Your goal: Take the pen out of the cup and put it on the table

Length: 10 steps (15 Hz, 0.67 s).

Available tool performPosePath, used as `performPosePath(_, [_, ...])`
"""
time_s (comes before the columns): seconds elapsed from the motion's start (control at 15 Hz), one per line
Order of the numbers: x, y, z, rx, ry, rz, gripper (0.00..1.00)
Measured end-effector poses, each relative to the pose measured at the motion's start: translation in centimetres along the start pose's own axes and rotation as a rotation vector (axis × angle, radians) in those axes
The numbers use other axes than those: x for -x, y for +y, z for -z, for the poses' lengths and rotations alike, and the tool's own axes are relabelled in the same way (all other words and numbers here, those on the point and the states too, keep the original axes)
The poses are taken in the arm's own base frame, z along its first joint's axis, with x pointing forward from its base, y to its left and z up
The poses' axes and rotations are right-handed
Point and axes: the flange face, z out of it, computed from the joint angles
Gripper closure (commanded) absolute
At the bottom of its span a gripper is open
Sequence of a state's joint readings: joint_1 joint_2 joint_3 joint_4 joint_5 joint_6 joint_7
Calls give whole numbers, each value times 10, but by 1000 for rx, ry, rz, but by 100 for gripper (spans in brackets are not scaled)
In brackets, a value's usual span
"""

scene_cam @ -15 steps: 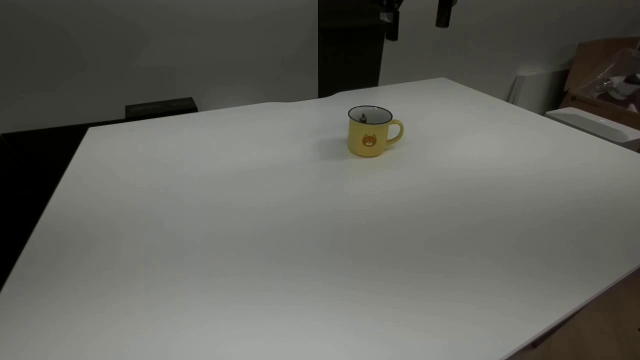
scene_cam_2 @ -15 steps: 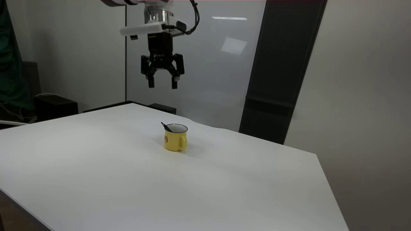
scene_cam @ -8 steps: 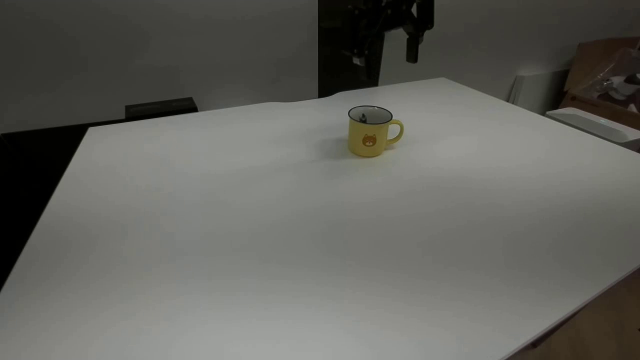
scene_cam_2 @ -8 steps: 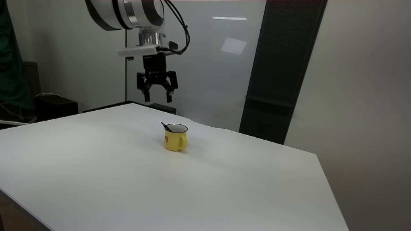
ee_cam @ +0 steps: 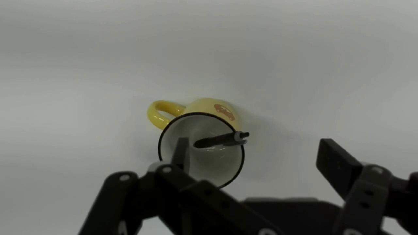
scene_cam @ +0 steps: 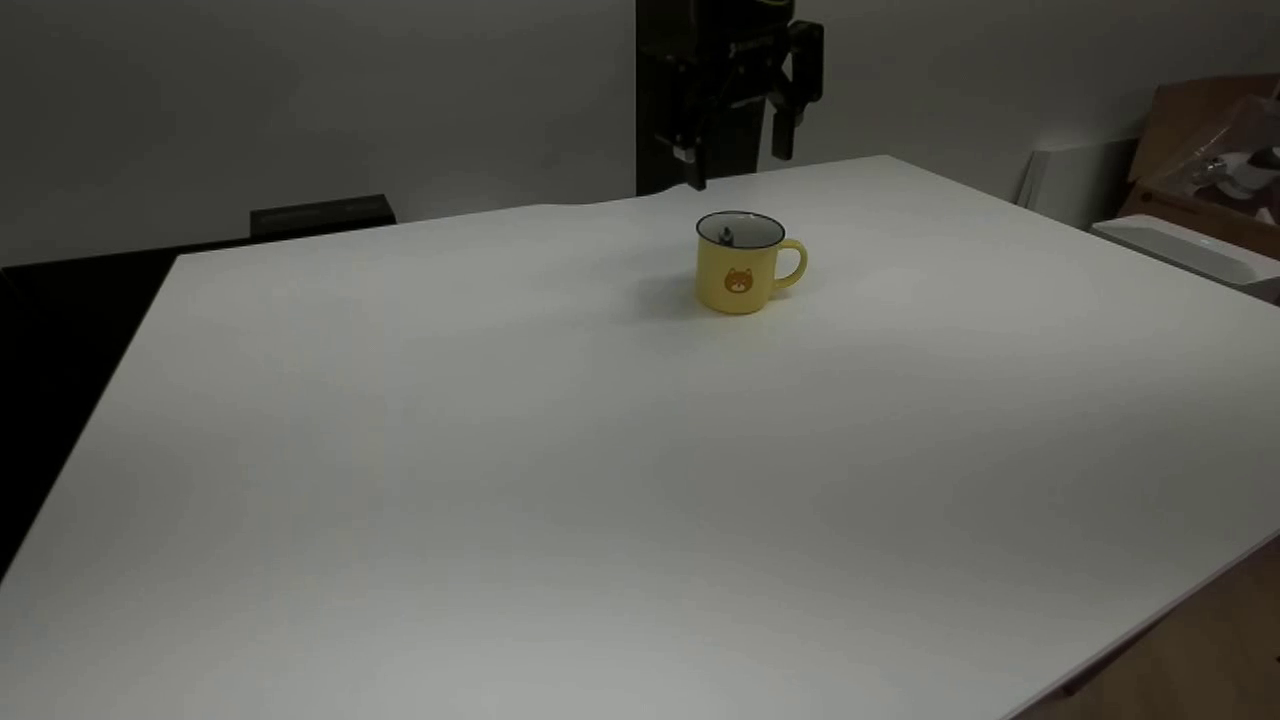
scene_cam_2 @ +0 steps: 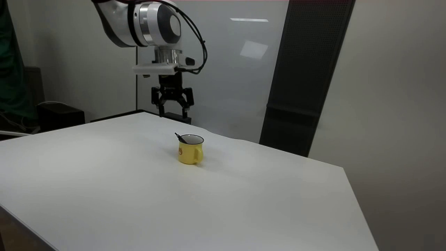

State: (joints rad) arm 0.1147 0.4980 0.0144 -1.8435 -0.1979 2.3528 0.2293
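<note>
The yellow cup (scene_cam: pixel 715 285) stands upright on the white table (scene_cam: pixel 560 470); the cup (scene_cam_2: pixel 188 154) and table (scene_cam_2: pixel 209 205) show in both exterior views. The dark pen (scene_cam_2: pixel 180 138) leans inside the cup, its top end sticking out over the rim. In the wrist view the pen (ee_cam: pixel 219 140) lies across the cup's inside and its clip end crosses the rim of the cup (ee_cam: pixel 205 106). My gripper (ee_cam: pixel 254 143) is open and empty; its left finger overlaps the cup's mouth in that view. The gripper (scene_cam_2: pixel 173 115) hangs above and behind the cup, apart from it; it also shows here (scene_cam: pixel 740 170).
A dark cabinet-like column (scene_cam_2: pixel 303 76) stands behind the table. A low dark box (scene_cam: pixel 322 216) is beyond the table's back edge. A cardboard box (scene_cam: pixel 1190 150) and a white device (scene_cam: pixel 1190 248) are beside the table's right edge in an exterior view.
My open gripper has come down towards the cup in both exterior views, moving left as well in one of them. The cup and the pen have not moved.
</note>
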Motion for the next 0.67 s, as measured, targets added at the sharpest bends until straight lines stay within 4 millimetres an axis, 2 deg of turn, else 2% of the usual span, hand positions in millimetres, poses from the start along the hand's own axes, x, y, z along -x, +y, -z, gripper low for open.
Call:
performPosePath(0.27, [3, 6, -8, 11, -16, -7, 0])
performPosePath(0.67, [6, 19, -42, 30, -60, -23, 0])
